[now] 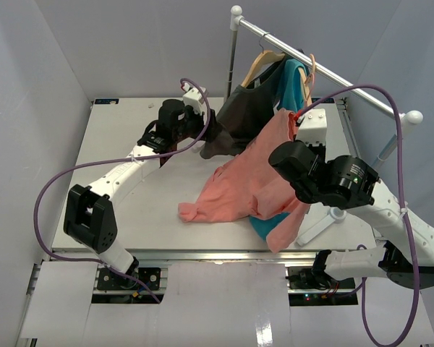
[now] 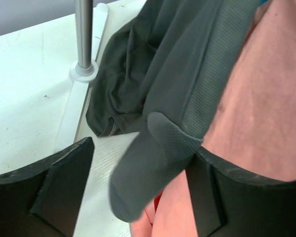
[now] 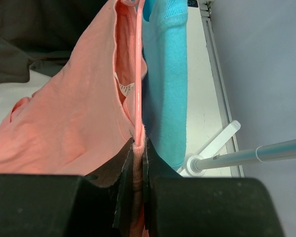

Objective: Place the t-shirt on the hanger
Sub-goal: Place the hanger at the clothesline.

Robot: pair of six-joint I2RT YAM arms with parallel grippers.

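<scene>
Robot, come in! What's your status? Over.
Right gripper shut on t-shirt collar. Left gripper open around dark grey shirt. Lower part trails onto table.

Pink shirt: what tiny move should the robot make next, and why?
Probably the left gripper should shift off the grey shirt toward the t-shirt. Its jaws are open with grey cloth between them, while the right gripper is pinched on the t-shirt's collar, and most of the t-shirt sags onto the table.

No words or numbers can be read. A little white tag (image 3: 127,88) inside the neck of the t-shirt (image 3: 74,123) has tiny print, too blurry to read.
</scene>
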